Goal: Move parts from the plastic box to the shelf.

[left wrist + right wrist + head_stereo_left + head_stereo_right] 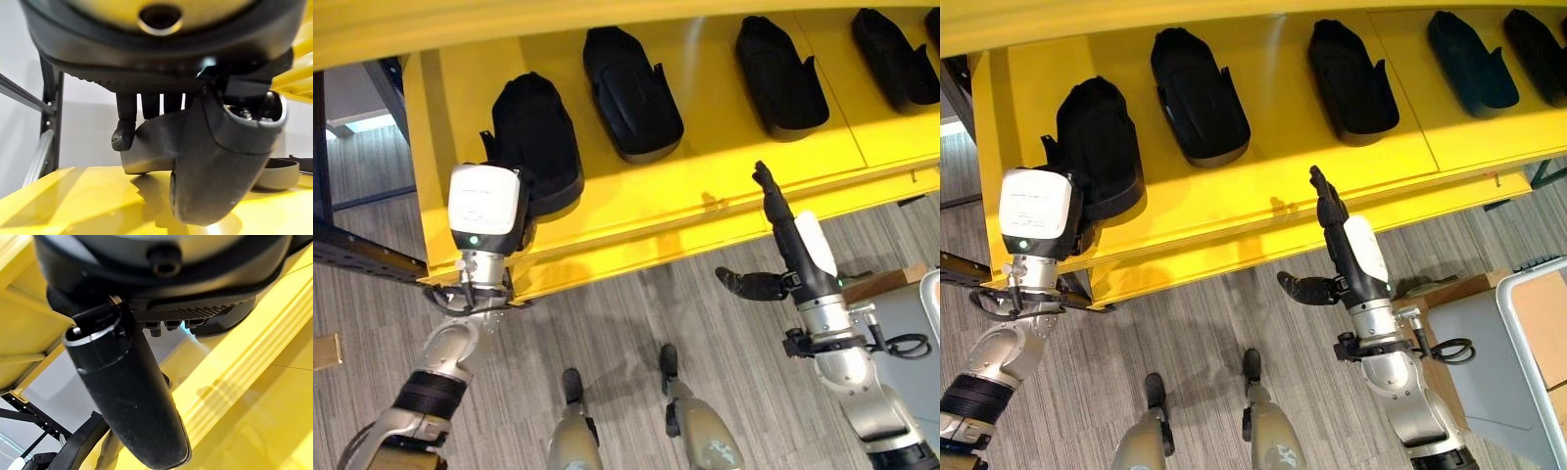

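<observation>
A yellow shelf (724, 196) runs across the upper part of the head views, its front edge slanting above a grey wood-patterned floor (626, 313). Five black moulded parts show in a row along the shelf, well apart from one another, with bare yellow surface between them and a strip of open shelf along the front lip. The robot's left hand (128, 128) is at the shelf's left end, against the leftmost part (533, 137); its wrist view shows the fingers reaching down behind that part's curved body, which is held just above the shelf, and the thumb in front, so the hand is curled round it. The neighbouring part (631, 93) sits further back, then a third, a fourth and a fifth part toward the right. The right hand (781, 230) hangs just in front of the shelf's lip, fingers straight and pointing up, thumb splayed sideways, holding nothing. A grey plastic box (1489, 352) shows at the lower right, beside the right arm.
</observation>
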You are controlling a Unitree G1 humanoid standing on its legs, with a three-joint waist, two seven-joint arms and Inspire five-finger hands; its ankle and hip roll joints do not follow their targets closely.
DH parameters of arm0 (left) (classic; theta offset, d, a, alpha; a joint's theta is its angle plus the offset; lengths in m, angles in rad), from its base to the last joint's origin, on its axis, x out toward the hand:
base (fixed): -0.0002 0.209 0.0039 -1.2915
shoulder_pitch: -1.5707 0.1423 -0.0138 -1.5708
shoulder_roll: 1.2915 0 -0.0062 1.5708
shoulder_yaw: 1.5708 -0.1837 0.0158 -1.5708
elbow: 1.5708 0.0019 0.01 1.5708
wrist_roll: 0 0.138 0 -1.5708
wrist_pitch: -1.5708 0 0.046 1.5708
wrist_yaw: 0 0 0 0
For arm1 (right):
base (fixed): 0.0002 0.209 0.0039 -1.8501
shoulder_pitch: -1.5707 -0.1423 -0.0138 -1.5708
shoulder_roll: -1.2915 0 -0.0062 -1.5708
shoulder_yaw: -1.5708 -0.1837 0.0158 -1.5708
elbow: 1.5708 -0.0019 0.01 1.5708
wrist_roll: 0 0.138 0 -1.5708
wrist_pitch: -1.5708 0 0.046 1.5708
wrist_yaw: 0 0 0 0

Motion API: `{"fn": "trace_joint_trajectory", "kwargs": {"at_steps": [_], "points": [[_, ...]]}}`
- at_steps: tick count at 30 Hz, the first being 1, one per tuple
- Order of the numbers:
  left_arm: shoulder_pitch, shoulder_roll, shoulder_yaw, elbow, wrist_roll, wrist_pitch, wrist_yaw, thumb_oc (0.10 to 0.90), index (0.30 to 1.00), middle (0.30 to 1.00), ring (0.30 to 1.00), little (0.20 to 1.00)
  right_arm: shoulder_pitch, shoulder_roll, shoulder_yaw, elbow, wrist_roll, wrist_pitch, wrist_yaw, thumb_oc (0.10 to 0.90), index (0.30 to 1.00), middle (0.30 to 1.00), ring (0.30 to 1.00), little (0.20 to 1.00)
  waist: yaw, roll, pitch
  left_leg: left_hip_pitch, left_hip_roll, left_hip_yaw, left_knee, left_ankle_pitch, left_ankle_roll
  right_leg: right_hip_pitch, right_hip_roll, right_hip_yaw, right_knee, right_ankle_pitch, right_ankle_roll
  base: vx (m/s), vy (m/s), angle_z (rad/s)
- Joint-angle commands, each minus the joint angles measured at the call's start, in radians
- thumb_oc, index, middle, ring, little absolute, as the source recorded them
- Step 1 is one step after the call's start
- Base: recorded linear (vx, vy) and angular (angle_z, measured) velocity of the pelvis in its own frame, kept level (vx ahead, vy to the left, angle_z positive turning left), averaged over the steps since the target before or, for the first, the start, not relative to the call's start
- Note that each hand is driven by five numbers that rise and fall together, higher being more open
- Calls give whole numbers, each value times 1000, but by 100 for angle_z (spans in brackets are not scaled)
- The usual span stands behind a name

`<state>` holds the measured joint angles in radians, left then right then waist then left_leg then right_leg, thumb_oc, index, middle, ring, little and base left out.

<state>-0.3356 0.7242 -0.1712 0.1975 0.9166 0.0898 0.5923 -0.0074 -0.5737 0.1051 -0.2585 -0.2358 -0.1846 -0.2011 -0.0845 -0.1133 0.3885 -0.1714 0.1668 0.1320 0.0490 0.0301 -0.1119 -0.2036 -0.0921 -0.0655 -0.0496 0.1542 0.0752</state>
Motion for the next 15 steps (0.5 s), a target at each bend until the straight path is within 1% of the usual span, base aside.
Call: {"fn": "trace_joint_trajectory", "kwargs": {"at_steps": [1, 9, 11, 14, 15], "points": [[12, 12, 82, 75, -43, 68, 4, 400, 300, 300, 300, 300, -54, -44, -41, -105, 10, -66, -25, 900, 1000, 1000, 1000, 1000, -6, -13, -50, -65, 32, -14, 103, -13, 1, -44, -36, 16, 159, -115, 51, 0, 0, 0], [-4, 23, 130, 116, -73, 105, 27, 400, 300, 300, 300, 300, -52, -52, -39, -114, 16, -64, -14, 900, 1000, 1000, 1000, 1000, -2, -22, -43, -74, 38, -21, 110, -14, -2, -47, -31, 12, 163, -116, 50, 0, 0, 0], [-13, 43, 146, 133, -77, 118, 34, 400, 300, 300, 300, 300, -51, -57, -36, -116, 18, -64, -9, 900, 1000, 1000, 1000, 1000, 0, -26, -42, -77, 39, -23, 116, -17, -3, -48, -30, 11, 165, -115, 50, 0, 0, 0], [-10, 69, 157, 128, -66, 121, 28, 400, 300, 300, 300, 300, -50, -59, -36, -116, 21, -64, -4, 900, 1000, 1000, 1000, 1000, 2, -29, -41, -83, 41, -25, 123, -19, -4, -50, -29, 11, 166, -114, 51, 0, 0, 0], [-6, 92, 163, 129, -54, 122, 25, 400, 300, 300, 300, 300, -50, -63, -38, -117, 22, -65, 0, 900, 1000, 1000, 1000, 1000, 3, -29, -41, -84, 42, -26, 125, -21, -4, -49, -29, 10, 167, -115, 51, 0, 10, 6]]}}
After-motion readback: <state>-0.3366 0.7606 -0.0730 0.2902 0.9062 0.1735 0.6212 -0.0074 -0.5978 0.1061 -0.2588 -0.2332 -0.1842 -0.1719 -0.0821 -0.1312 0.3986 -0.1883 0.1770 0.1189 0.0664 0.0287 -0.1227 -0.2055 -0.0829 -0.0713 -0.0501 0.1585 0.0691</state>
